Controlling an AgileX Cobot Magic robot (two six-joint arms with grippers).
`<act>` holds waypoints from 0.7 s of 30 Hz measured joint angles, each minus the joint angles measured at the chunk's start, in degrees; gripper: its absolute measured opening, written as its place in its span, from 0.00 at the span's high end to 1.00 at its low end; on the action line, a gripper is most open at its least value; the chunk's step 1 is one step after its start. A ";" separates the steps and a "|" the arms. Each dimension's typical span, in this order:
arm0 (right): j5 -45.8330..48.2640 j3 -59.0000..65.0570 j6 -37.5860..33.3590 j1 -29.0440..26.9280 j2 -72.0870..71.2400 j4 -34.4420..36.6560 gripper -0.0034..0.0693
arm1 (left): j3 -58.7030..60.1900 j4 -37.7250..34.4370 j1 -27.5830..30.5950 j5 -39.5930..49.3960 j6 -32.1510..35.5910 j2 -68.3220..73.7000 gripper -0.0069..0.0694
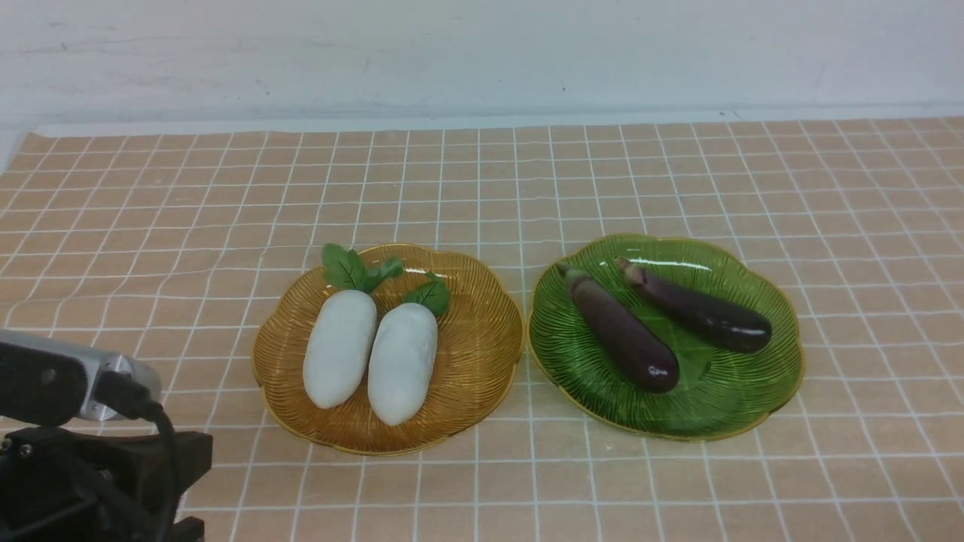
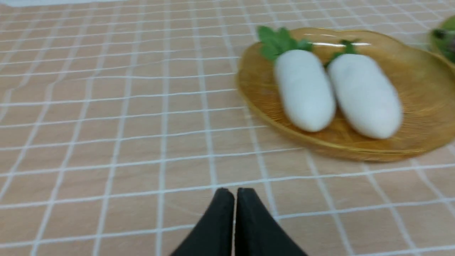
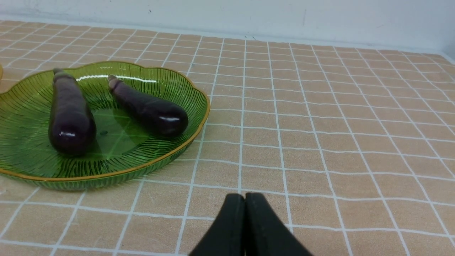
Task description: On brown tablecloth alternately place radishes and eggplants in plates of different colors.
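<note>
Two white radishes (image 1: 340, 348) (image 1: 403, 363) with green leaves lie side by side in the amber plate (image 1: 482, 354) on the brown tablecloth (image 1: 482, 181). Two dark purple eggplants (image 1: 623, 333) (image 1: 699, 308) lie in the green plate (image 1: 761, 391) to its right. My left gripper (image 2: 234, 193) is shut and empty, low over the cloth, short of the amber plate (image 2: 426, 106); the radishes (image 2: 304, 90) (image 2: 364, 96) show there too. My right gripper (image 3: 245, 198) is shut and empty over bare cloth beside the green plate (image 3: 28, 117) holding the eggplants (image 3: 69, 113) (image 3: 149, 108).
My left arm's wrist and cable (image 1: 90, 391) fill the front view's lower left corner. A white wall (image 1: 482, 53) stands behind the cloth's far edge. The right arm does not show in the front view.
</note>
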 joint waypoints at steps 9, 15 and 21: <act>0.00 0.00 0.00 0.00 0.00 0.00 0.97 | 2.80 3.13 4.48 0.49 -0.10 -5.70 0.91; 0.00 0.00 0.00 0.00 0.00 0.00 0.97 | 2.80 4.14 4.48 2.84 -0.10 -5.76 0.91; 0.00 0.00 0.00 0.00 0.00 0.00 0.97 | 2.80 4.20 4.48 3.28 -0.10 -5.76 0.91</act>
